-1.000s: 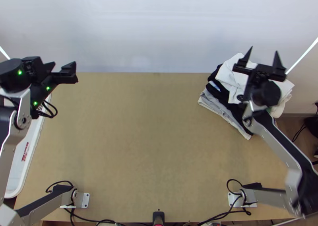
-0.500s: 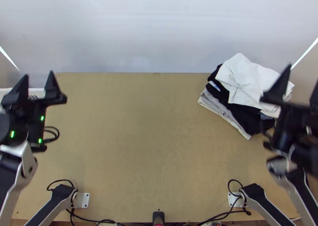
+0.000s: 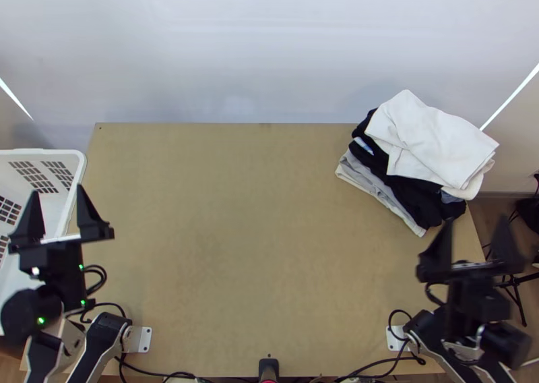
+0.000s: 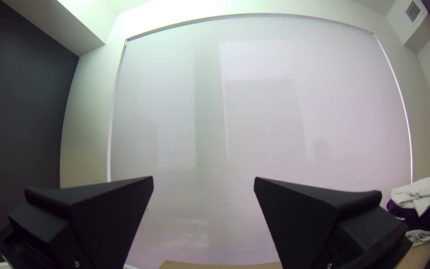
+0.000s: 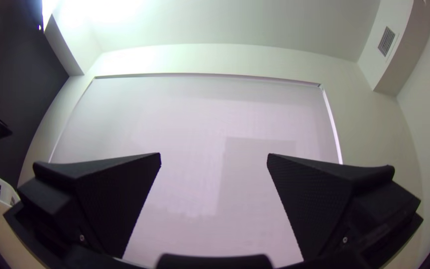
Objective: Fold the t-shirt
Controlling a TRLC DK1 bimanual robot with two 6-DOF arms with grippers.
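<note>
A pale screen [image 3: 269, 52] is rising beyond the table's straight twelve-o'clock edge. Taking clock directions from its middle, the wooden table [image 3: 269, 214] is stretching between my two grippers, leaving broad room for sweeping across. The white basket [image 3: 42, 152] is sitting at nine, beside the table's left edge. At two, a clothes pile [image 3: 418, 201] is lying near the far right corner, with a folded white cloth [image 3: 434, 137] resting on top. My left gripper [image 3: 58, 189] is hanging at nine, fingers spread; my right gripper [image 3: 475, 221] is hanging at three, fingers spread across the side edge.
</note>
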